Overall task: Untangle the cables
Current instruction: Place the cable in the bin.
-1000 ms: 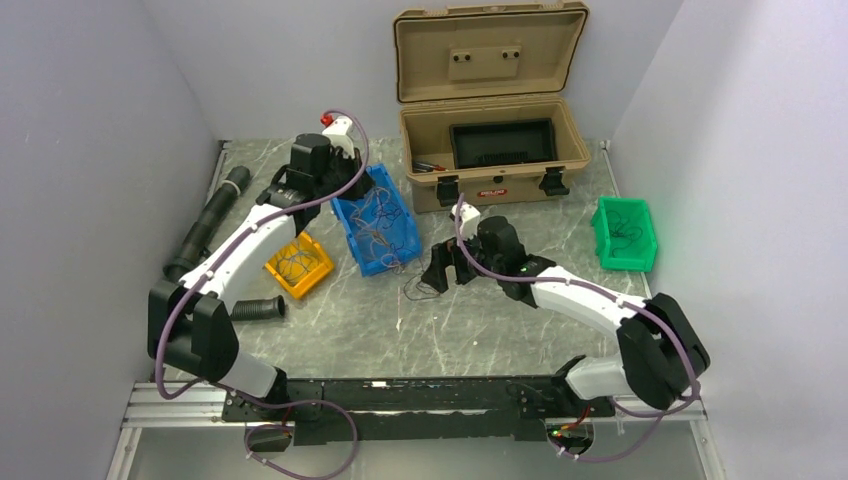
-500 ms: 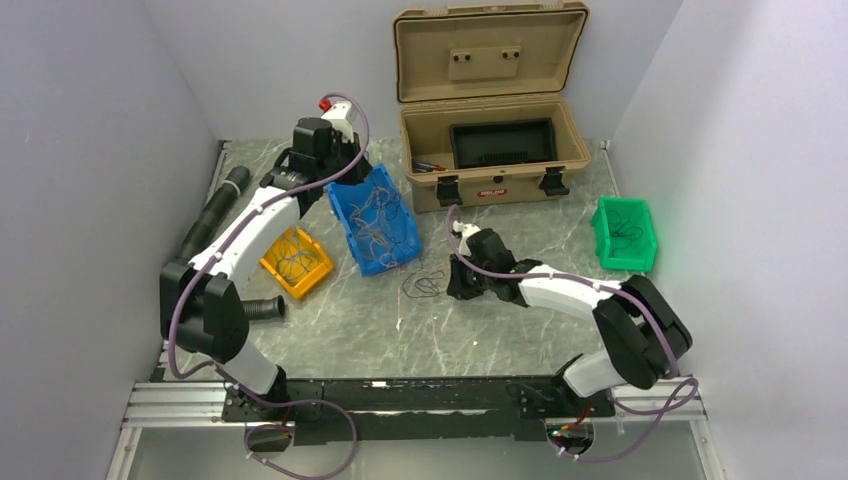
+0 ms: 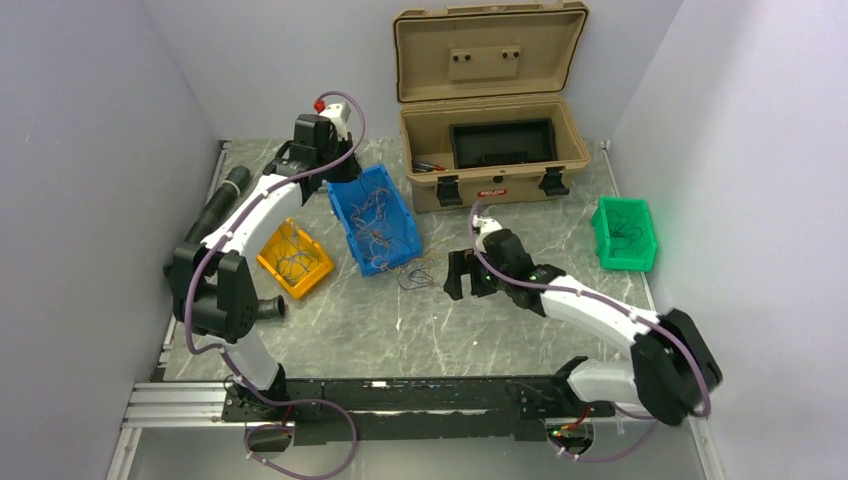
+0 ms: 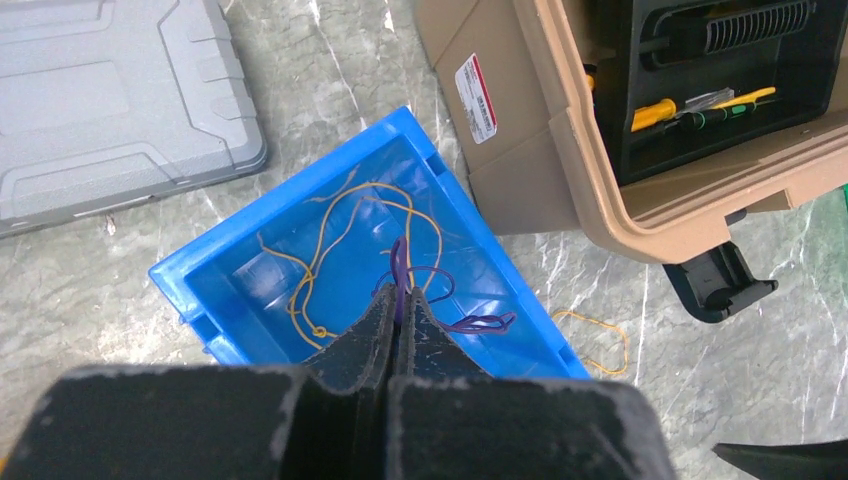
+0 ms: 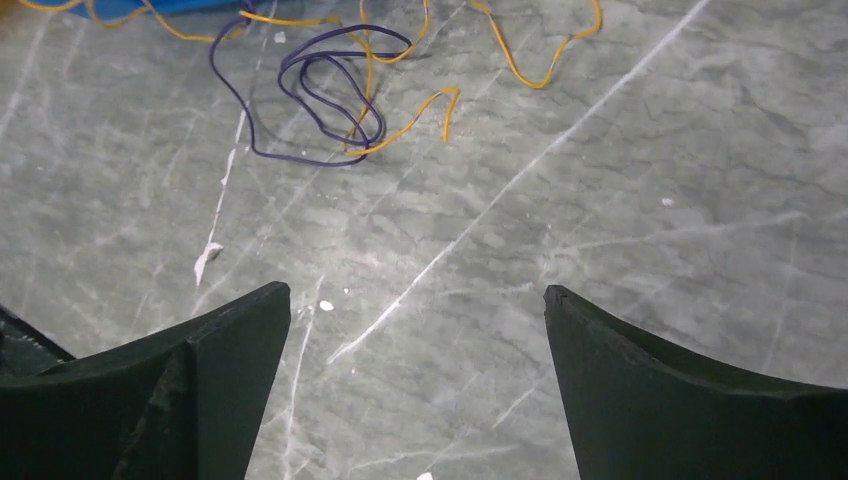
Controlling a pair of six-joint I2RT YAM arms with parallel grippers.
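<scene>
The cables are thin loose wires. Several yellow wires (image 4: 318, 240) lie in a blue bin (image 4: 200, 290). My left gripper (image 4: 402, 297) hangs over that bin, shut on a purple wire (image 4: 400, 262) whose loops trail into the bin. In the top view the left gripper (image 3: 330, 165) is at the far end of the blue bin (image 3: 350, 235). A small knot of purple and orange wires (image 5: 330, 80) lies on the table ahead of my right gripper (image 5: 415, 290), which is open and empty. In the top view that knot (image 3: 415, 275) is just left of the right gripper (image 3: 458, 275).
An open tan toolbox (image 3: 490, 130) stands at the back. A green bin (image 3: 625, 232) holds dark wires at the right. A yellow bin (image 3: 295, 258) with wires and a black corrugated hose (image 3: 205, 225) are at the left. An orange wire loop (image 4: 600, 340) lies beside the blue bin.
The left arm has drawn back toward the far left corner. The right gripper dipped to the table beside the wire knot, then rose and stands open; the knot has shifted slightly.
</scene>
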